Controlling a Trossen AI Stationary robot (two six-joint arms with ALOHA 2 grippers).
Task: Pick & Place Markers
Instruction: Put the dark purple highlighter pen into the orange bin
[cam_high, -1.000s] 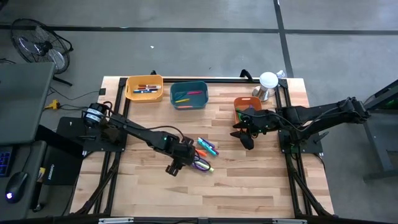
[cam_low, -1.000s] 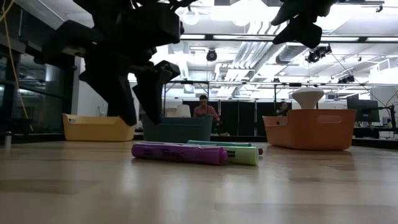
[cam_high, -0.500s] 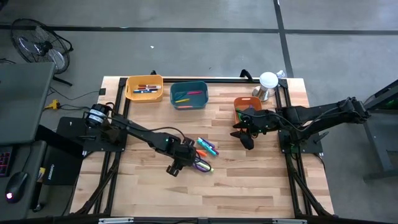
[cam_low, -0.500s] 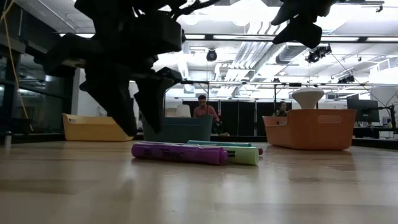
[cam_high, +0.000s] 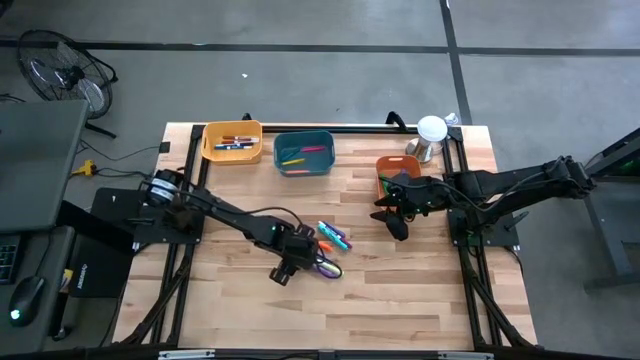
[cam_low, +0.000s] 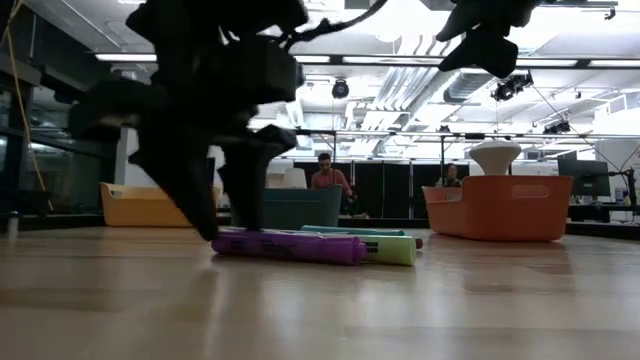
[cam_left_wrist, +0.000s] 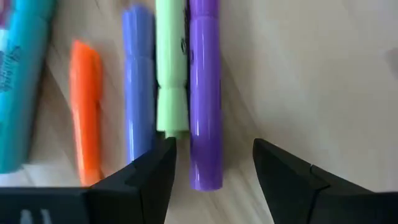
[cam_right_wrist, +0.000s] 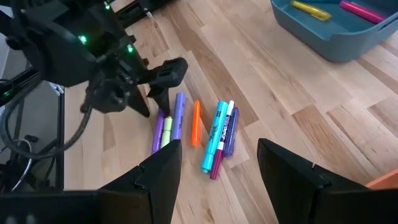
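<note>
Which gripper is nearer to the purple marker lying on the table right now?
Left. The left gripper is down at the purple marker, open fingers straddling its end. The right gripper hangs open above the table, off beside the orange bin.

The purple marker (cam_left_wrist: 204, 93) and its neighbours run past the frame's edge.

Our left arm stretches from its base at the left edge out toward the middle of the surface, wrist bent downward, and the left claw (cam_high: 305, 262) sits low with its two dark fingers (cam_left_wrist: 146, 180) spread apart, tips close to the wood. Our right arm runs in from the right side nearly level, and the right claw (cam_high: 392, 218) hangs well above the surface, pointing down and to the left, fingers (cam_right_wrist: 158, 174) parted and holding nothing.
</note>
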